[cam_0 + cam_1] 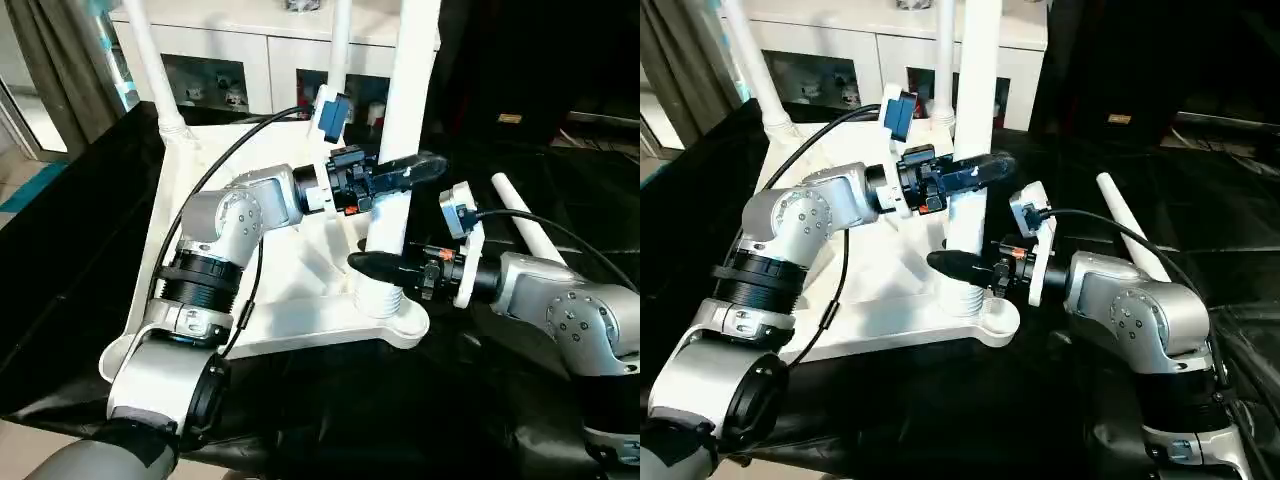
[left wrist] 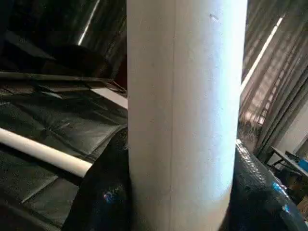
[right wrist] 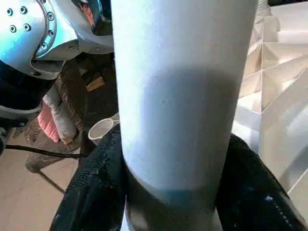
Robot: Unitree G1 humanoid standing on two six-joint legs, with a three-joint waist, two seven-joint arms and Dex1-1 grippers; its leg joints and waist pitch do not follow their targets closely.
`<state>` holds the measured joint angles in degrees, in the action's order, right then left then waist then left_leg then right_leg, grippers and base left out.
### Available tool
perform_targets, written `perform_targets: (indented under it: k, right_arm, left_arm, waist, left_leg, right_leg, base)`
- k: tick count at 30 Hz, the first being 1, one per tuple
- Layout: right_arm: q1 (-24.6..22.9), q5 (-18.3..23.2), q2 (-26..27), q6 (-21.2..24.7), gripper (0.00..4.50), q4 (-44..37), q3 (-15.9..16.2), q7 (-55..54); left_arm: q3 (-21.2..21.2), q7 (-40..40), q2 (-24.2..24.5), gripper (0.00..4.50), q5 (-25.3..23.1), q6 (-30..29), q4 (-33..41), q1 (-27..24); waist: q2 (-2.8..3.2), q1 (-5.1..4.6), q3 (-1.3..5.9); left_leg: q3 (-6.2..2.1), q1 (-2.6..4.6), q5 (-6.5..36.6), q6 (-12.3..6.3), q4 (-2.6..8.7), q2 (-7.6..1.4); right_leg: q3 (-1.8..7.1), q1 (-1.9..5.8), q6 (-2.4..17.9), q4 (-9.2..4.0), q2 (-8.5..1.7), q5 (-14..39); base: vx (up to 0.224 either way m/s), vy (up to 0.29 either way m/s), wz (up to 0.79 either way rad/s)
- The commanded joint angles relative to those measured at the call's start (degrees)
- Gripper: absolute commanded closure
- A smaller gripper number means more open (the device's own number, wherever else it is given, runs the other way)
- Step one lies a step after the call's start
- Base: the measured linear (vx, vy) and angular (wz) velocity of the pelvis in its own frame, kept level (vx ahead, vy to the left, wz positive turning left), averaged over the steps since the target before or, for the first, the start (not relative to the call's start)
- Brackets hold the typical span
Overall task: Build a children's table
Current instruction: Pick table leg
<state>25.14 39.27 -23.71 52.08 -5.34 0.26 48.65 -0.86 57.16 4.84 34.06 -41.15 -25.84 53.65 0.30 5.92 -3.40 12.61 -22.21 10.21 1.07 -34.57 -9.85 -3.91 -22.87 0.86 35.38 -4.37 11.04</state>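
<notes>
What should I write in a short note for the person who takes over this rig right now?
Left gripper: shut on the near-corner leg, higher up.
Right gripper: shut on the same leg, low, just above its threaded end.
Table top: lies ribbed side up on the black-sheeted table.
Done: two legs stand in the far sockets, far left leg and far right leg. The near-corner leg stands upright in its socket; whether it is fully seated, I cannot tell.
Left: loose leg lies on the black sheet beside the right arm; one socket waits for it.
</notes>
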Motion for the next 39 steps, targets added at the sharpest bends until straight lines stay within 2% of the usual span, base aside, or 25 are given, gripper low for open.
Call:
perform_targets:
  k: [1,2,3,5,14,15,18,19,31,32,35,37,39]
  right_arm:
    - [0.79,0.27,-0.37,0.49,1.86,0.68,-1.1,-0.51]
    - [0.85,0.14,-0.77,0.58,1.8,0.55,-0.88,-0.4]
    - [0.88,0.01,-0.94,0.55,1.52,0.51,-0.76,-0.38]
    - [0.89,-0.38,-1.37,0.33,1.43,0.52,-0.49,-0.28]
    - [1.13,-0.28,-2.48,0.45,1.43,0.65,0.49,1.78]
    - [1.13,-0.19,-2.62,0.6,1.43,0.61,0.67,2.05]
    - [1.08,0.12,-3.09,1.2,1.43,0.22,1.67,3.19]
    - [1.16,0.15,-3.16,1.42,1.43,0.29,1.95,3.57]
    - [1.75,0.8,-2.52,2.48,1.43,1.3,2.08,4.18]
    - [1.74,0.82,-2.37,2.44,1.71,1.39,1.92,4.11]
    - [1.75,0.86,-2.13,2.22,1.81,1.62,1.63,3.98]
    - [1.86,0.95,-2.06,2.0,2.18,1.84,1.56,3.9]
    - [1.95,1.01,-2.02,1.83,2.22,1.99,1.57,3.82]
  left_arm:
    - [0.67,1.04,-0.07,2.62,0.44,-0.17,1.21,1.4]
    - [1.2,1.56,0.09,2.63,0.3,-0.26,1.46,1.35]
    - [1.38,1.73,0.14,2.63,0.25,-0.29,1.53,1.34]
    - [1.89,2.53,0.17,2.63,0.33,-0.58,1.92,1.18]
    - [3.07,3.94,0.27,2.64,0.12,-1.07,2.69,0.83]
    - [3.17,3.96,0.25,2.64,0.11,-1.03,2.69,0.82]
    - [3.59,4.29,0.26,2.64,0.11,-1.08,3.05,0.67]
    - [3.75,4.46,0.27,2.64,0.15,-1.1,3.17,0.64]
    - [4.17,5.57,0.61,2.64,0.2,-1.1,3.22,0.86]
    - [4.17,5.66,0.65,2.64,0.17,-1.07,3.2,0.89]
    - [4.27,5.91,0.74,2.64,0.16,-1.1,3.35,0.84]
    - [4.31,6.09,0.79,2.64,0.14,-1.17,3.43,0.8]
    - [4.34,6.21,0.82,2.64,0.13,-1.18,3.41,0.81]
  waist:
    - [-0.29,0.13,4.55]
    - [-0.28,0.11,4.55]
    - [-0.26,0.13,4.54]
    - [-0.19,0.11,4.55]
    - [-0.31,0.12,4.57]
    - [-0.53,0.09,4.59]
    - [-0.44,0.18,4.57]
    - [-0.65,0.18,4.56]
    - [-0.36,0.35,4.6]
    - [-0.39,0.33,4.6]
    - [-0.31,0.38,4.64]
    - [-0.35,0.38,4.62]
    - [-0.26,0.44,4.61]
  left_leg:
    - [-2.37,1.35,5.19,-2.35,3.18,-3.42]
    - [-2.39,1.37,5.15,-2.37,3.19,-3.44]
    - [-2.4,1.39,5.21,-2.34,3.21,-3.44]
    - [-2.41,1.41,5.24,-2.28,3.22,-3.48]
    - [-2.36,1.37,4.88,-2.69,3.13,-3.49]
    - [-2.32,1.34,4.78,-2.82,3.1,-3.44]
    - [-2.31,1.32,4.64,-3.04,3.07,-3.42]
    - [-2.31,1.31,4.61,-3.07,3.1,-3.46]
    - [-2.36,1.37,4.68,-2.8,3.07,-3.51]
    - [-2.36,1.36,4.56,-2.83,3.09,-3.51]
    - [-2.36,1.38,4.79,-2.76,3.04,-3.47]
    - [-2.34,1.44,4.93,-2.6,3.08,-3.51]
    - [-2.36,1.46,4.98,-2.45,3.11,-3.54]
  right_leg:
    - [2.9,3.37,13.42,-3.95,-4.68,5.05]
    - [2.89,3.35,13.45,-3.93,-4.66,5.14]
    - [2.87,3.36,13.42,-3.95,-4.66,5.27]
    - [2.88,3.34,13.44,-3.93,-4.65,5.15]
    - [2.92,3.38,13.82,-3.8,-4.66,4.33]
    - [2.91,3.42,13.85,-3.79,-4.63,4.17]
    - [2.92,3.44,13.79,-3.83,-4.67,4.59]
    - [2.9,3.46,13.7,-3.86,-4.67,4.88]
    - [2.89,3.35,13.7,-3.8,-4.65,5.02]
    - [2.88,3.35,13.74,-3.75,-4.62,4.71]
    - [2.89,3.35,13.83,-3.75,-4.67,4.63]
    - [2.89,3.34,13.78,-3.78,-4.66,4.86]
    - [2.89,3.31,13.76,-3.79,-4.65,4.95]
  base:
    - [0.0,0.0,0.0]
    - [0.0,0.0,0.0]
    - [0.0,0.0,0.0]
    - [0.0,0.0,0.0]
    - [0.0,0.0,0.0]
    - [0.0,0.0,0.0]
    - [0.0,0.0,0.0]
    - [0.0,0.0,0.0]
    - [0.0,0.0,0.0]
    - [0.0,0.0,0.0]
    - [0.0,0.0,0.0]
    - [0.0,0.0,0.0]
    - [0.0,0.0,0.0]
